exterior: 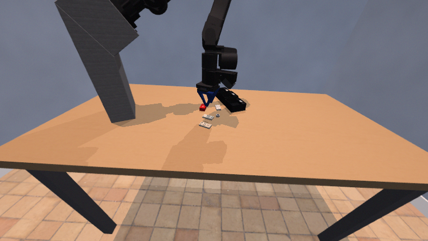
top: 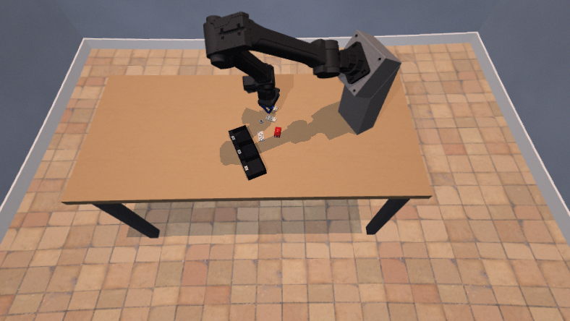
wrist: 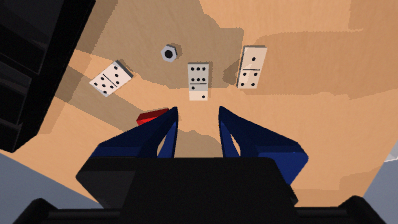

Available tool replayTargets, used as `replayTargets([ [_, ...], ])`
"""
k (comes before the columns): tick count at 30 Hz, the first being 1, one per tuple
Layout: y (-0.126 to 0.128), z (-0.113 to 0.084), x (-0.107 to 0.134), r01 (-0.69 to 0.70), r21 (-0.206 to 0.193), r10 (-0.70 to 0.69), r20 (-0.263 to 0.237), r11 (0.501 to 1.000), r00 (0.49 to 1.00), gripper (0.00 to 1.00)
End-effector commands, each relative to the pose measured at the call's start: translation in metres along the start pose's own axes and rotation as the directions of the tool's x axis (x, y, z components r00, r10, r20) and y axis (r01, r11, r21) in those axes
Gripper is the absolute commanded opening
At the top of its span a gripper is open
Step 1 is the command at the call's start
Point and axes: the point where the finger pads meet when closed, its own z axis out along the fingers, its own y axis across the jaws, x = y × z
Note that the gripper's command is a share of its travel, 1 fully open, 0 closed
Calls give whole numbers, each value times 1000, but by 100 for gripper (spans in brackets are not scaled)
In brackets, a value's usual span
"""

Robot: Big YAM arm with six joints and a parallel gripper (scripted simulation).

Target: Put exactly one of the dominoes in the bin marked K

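Three white dominoes lie flat on the table: a left one [wrist: 111, 78], a middle one [wrist: 198, 81] and a right one [wrist: 251, 66]. In the top view they show as the one nearest the bins [top: 261, 136], the middle one [top: 270, 118] and one partly hidden under the gripper [top: 274, 108]. My gripper [wrist: 198, 112] is partly open with nothing between its blue fingers. It hangs low over the table, its tips just short of the middle domino [exterior: 207, 116]. The black row of three bins [top: 247, 152] stands on the table; its labels are too small to read.
A red block [wrist: 152, 116] lies beside my left finger, also seen in the top view [top: 277, 131]. A small grey nut [wrist: 170, 52] lies between the left and middle dominoes. The grey arm base [top: 369, 82] stands at the back right of the table.
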Motion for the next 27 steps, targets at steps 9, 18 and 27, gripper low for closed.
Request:
replayTargets([
  [9,-1,-2,0,2,0,-2,7,1000,1000,40],
  [18,3,17,0,3,-8,-3,5,1000,1000,40],
  [27,2,45,0,2,-8,-2,5,1000,1000,40],
])
